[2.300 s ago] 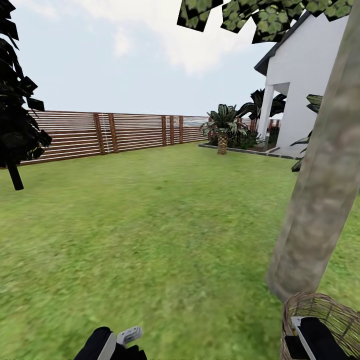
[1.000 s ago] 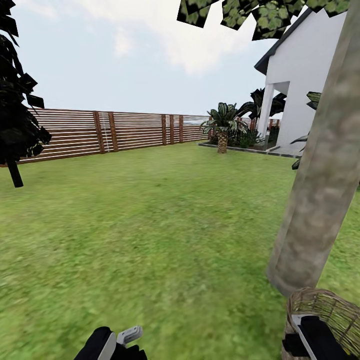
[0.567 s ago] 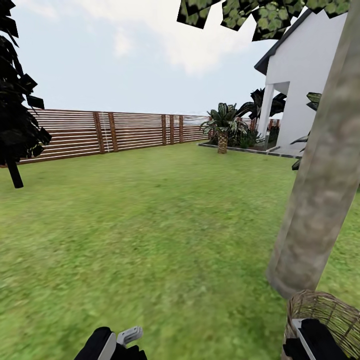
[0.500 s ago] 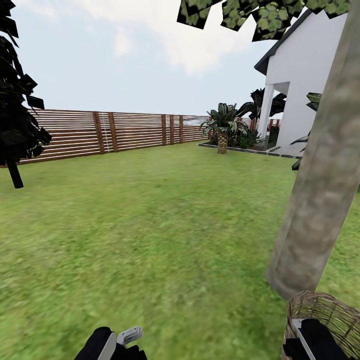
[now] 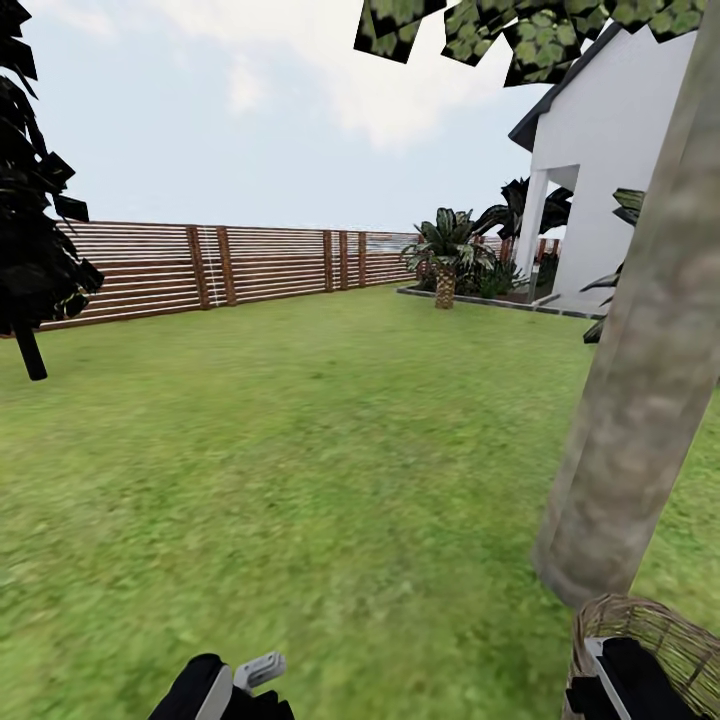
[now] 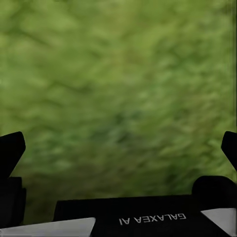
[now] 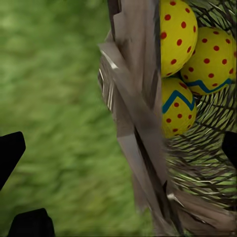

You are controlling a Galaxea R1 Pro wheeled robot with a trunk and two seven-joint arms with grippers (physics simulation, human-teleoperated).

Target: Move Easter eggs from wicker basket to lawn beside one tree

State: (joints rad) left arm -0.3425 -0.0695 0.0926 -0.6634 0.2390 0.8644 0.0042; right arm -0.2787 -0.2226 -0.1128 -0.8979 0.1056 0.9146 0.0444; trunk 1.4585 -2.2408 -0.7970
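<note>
The brown open-weave wicker basket (image 5: 640, 650) has hardly shifted at 5 o'clock, beside the thick grey-brown tree trunk (image 5: 640, 380). No egg is out yet. The right wrist view shows three yellow red-dotted eggs (image 7: 177, 106) inside, with the right pincer (image 7: 118, 148) wide open and empty, astride the rim. The left pincer (image 6: 118, 148) gapes over the green lawn (image 6: 118, 84).

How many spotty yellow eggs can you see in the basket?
3. All sit together inside the wicker basket: one egg by the rim, one beside it, one against both. More could hide underneath.
</note>
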